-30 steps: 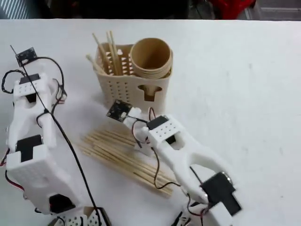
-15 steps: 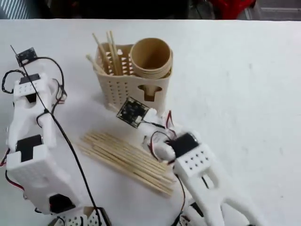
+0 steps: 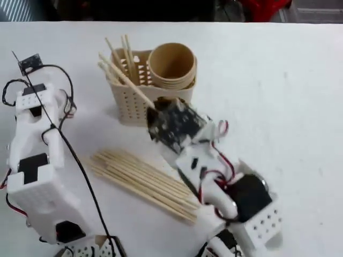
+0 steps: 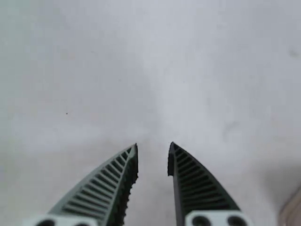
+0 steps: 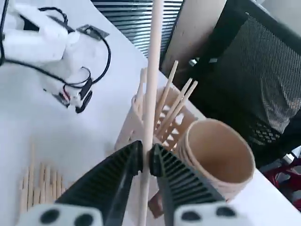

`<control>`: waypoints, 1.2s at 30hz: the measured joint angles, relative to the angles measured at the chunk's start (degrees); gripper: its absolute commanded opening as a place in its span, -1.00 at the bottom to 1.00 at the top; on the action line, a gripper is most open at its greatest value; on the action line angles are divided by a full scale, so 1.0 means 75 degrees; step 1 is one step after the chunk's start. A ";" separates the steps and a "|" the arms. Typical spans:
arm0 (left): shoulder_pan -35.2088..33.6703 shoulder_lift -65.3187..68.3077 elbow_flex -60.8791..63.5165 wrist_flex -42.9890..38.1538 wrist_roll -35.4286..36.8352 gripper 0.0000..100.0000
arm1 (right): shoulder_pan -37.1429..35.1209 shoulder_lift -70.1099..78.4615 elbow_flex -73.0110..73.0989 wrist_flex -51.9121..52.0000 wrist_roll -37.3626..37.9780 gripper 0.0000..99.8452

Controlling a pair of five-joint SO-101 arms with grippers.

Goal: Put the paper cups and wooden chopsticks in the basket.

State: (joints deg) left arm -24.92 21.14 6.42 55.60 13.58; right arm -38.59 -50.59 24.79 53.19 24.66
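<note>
A perforated cream basket [image 3: 140, 99] stands at the back of the table with stacked paper cups [image 3: 172, 65] and a few wooden chopsticks [image 3: 124, 52] upright inside. A pile of several chopsticks [image 3: 144, 181] lies on the table in front of it. My right gripper [image 5: 146, 162] is shut on one chopstick [image 5: 153, 70], raised in front of the basket [image 5: 136, 122]; from above this stick [image 3: 126, 80] slants across the basket's left half. The cups [image 5: 217, 155] sit beside it. My left gripper [image 4: 153, 147] hovers over bare table, slightly open and holding nothing.
The left arm [image 3: 33, 118] lies along the table's left side with its black cable trailing toward the pile. The right arm's body [image 3: 230, 193] is at the front right. White table [image 3: 278, 96] stretches open to the right of the basket.
The right arm rose off the pile with one chopstick and swung it up toward the basket. The left arm kept still.
</note>
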 measured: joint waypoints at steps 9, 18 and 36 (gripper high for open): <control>0.0000 0.0000 0.0000 0.0000 -0.0164 -0.76 | 0.0000 0.3997 -0.2825 -0.2790 0.0000 -0.97; 0.0012 0.0000 0.0000 0.0000 -0.0340 -0.76 | 0.0012 0.6154 -0.3950 -0.3962 -0.1407 -0.97; 0.0012 0.0000 0.0000 0.0000 -0.0387 -0.76 | 0.0234 0.5310 -0.0762 -0.5181 -0.1840 -0.93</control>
State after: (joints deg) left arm -24.84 21.14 6.42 55.60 10.68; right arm -36.84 -10.77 19.08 14.33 10.86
